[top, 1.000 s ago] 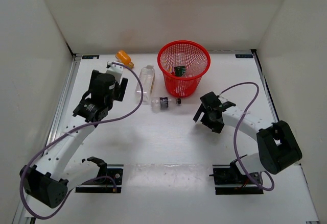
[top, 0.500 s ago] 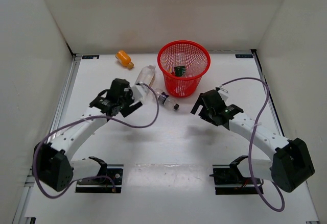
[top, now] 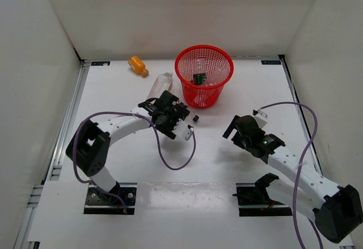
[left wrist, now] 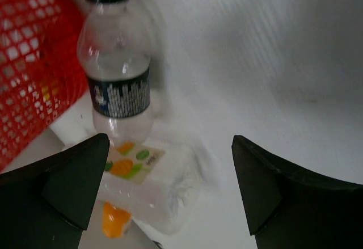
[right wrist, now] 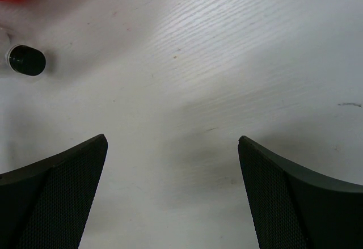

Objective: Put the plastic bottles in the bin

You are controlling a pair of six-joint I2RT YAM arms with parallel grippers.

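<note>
The red mesh bin stands at the back centre, with a green-labelled bottle inside. My left gripper hovers open over the clear black-labelled bottle, of which only the black cap shows from above. In the left wrist view this bottle lies beyond the jaws, beside the bin. A large squarish clear bottle lies just behind, and an orange bottle at the back left. My right gripper is open over bare table, holding nothing.
White walls close in the table on three sides. A metal rail runs along the left edge. Purple cables loop from both arms over the table. The right wrist view shows the black cap far left of its open jaws.
My left arm has swung right, from beside the squarish bottle to above the black-labelled bottle, which has turned. My right arm has raised its gripper a little.
</note>
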